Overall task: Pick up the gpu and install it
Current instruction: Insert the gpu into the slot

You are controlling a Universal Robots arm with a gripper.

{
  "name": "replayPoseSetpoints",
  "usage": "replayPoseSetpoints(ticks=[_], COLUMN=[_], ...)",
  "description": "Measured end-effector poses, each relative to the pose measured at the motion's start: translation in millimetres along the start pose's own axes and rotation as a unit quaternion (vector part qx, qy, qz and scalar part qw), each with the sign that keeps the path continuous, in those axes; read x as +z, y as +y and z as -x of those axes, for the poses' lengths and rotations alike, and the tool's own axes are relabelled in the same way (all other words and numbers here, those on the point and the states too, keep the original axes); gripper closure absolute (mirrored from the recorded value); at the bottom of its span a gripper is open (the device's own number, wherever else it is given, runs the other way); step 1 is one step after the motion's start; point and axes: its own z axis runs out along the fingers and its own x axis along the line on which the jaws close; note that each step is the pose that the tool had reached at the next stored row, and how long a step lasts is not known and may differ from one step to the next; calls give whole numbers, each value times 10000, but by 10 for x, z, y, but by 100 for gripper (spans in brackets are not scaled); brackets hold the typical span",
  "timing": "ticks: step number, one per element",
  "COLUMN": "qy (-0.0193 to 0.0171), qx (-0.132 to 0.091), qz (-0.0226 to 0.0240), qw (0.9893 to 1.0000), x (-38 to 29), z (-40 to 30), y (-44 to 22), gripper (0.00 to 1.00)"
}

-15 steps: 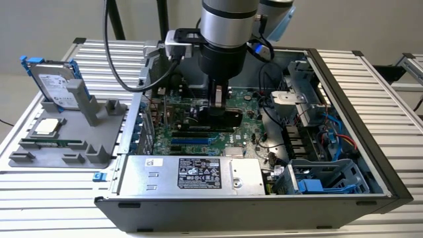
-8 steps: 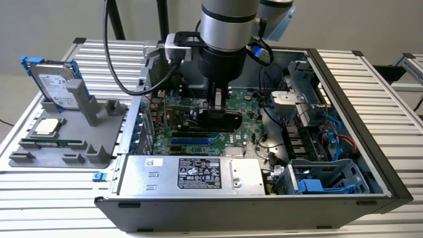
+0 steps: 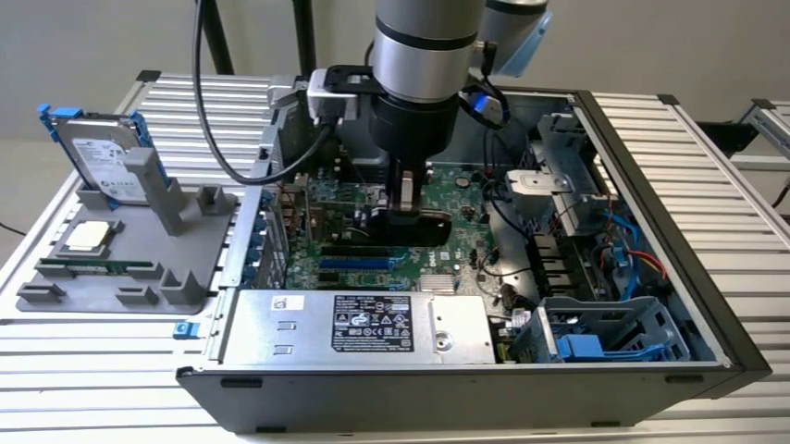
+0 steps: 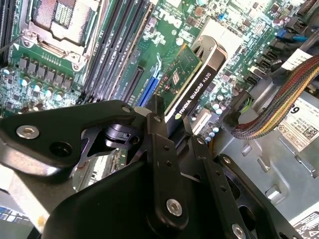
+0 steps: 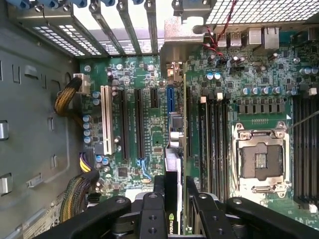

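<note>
Black fingers (image 4: 164, 134) grip the gpu (image 4: 192, 82) edge-on, arm (image 3: 426, 55) vertical over the motherboard (image 5: 124, 74).

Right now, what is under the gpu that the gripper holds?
Under the gpu, held edge-on by the gripper, lies the green motherboard with its long expansion slots. The slot directly beneath the card is covered by it.
</note>
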Motion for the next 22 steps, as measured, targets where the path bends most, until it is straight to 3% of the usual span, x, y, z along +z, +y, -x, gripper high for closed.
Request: replayPoseSetpoints(ticks=[6,14,22], qy=[13,58,60], qx=[1,2,-34], qz=[-1,-3,-3], qw=[10000,10000,10000], x=[29,56,99], z=[-16,-36,-56], y=[2,5,60], gripper=[100,100,100])
